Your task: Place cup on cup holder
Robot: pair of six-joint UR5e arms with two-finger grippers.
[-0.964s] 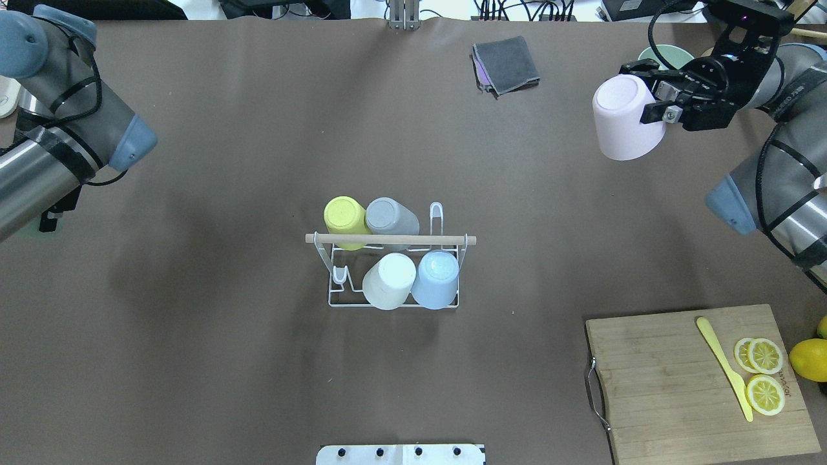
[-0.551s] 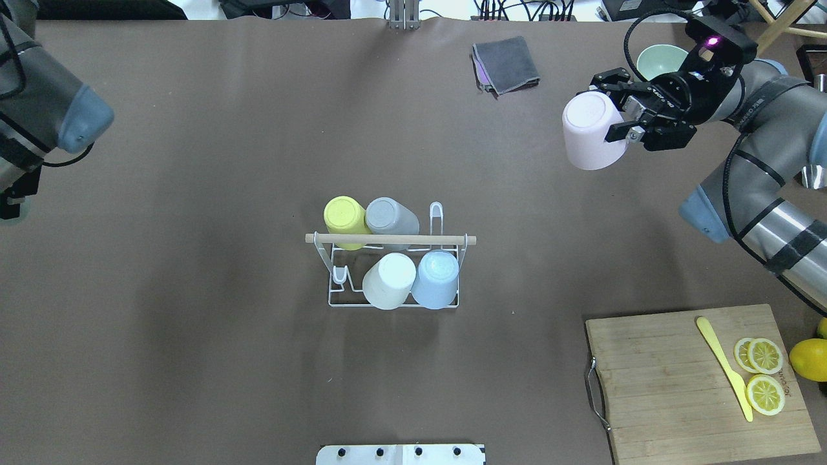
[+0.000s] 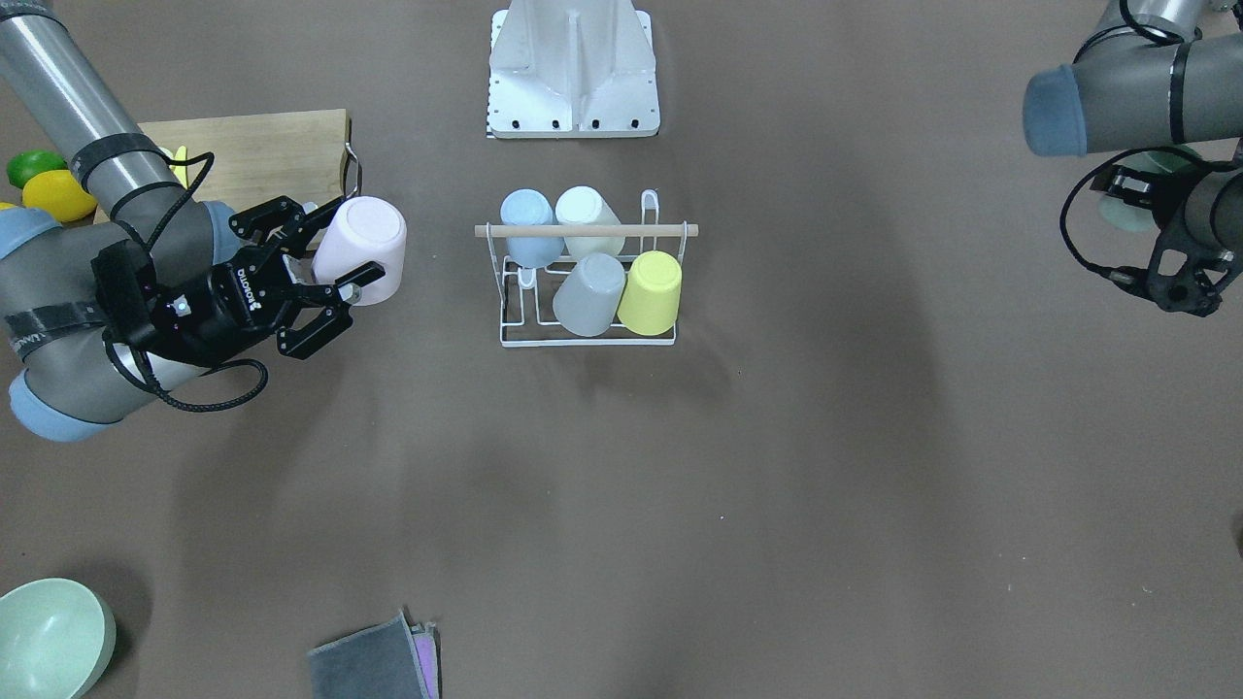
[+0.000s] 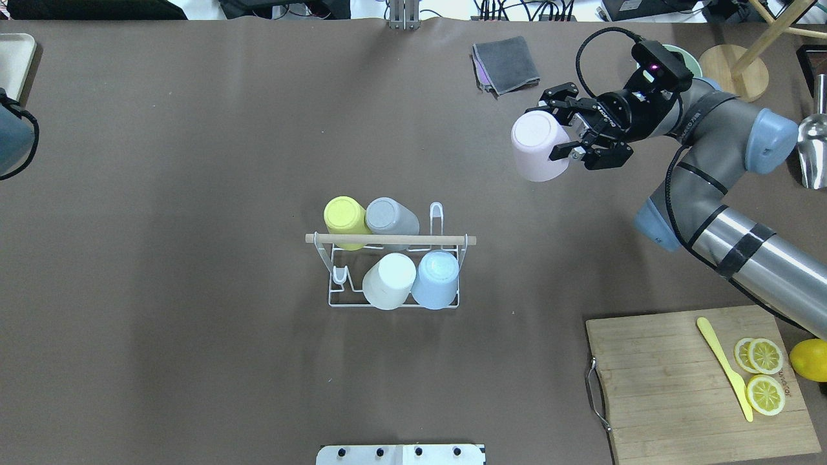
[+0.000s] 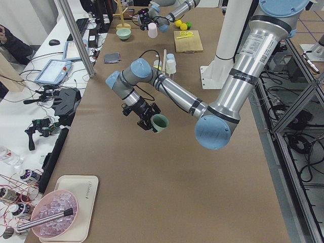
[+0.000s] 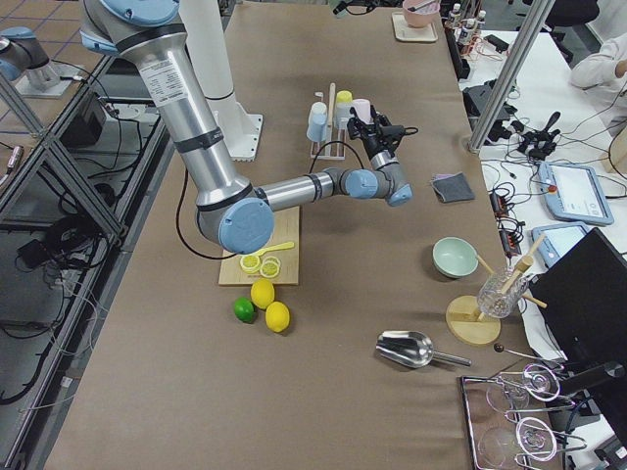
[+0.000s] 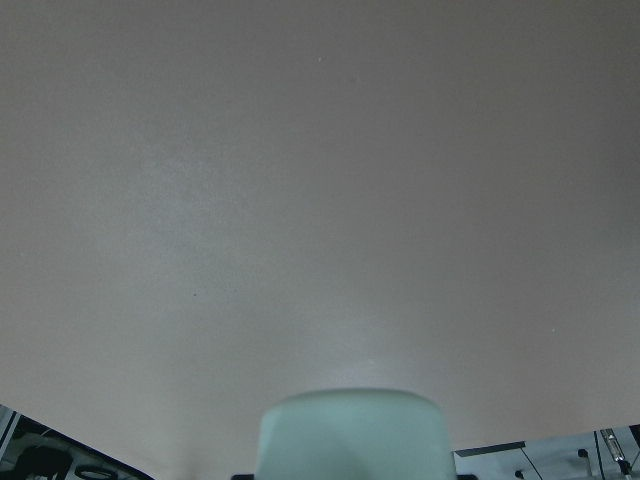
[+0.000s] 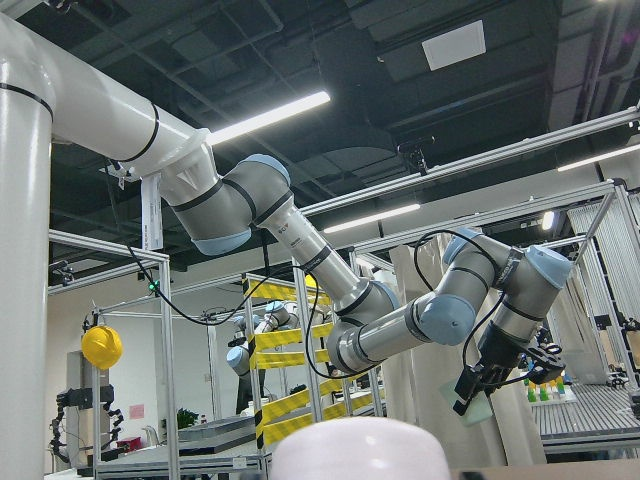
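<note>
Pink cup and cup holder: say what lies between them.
Only bare brown table, as the overhead view shows, from pink cup to cup holder.

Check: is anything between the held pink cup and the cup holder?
Nothing visible. Only bare table lies between the pink cup in the right gripper and the cup holder, whose nearest corner prong is free.

table [image 4: 194, 361] brown | cup holder [image 4: 391, 239] centre | cutting board [image 4: 659, 387] | folded cloth [image 4: 507, 63] | green bowl [image 3: 49, 636] | lemon [image 4: 809, 359]
</note>
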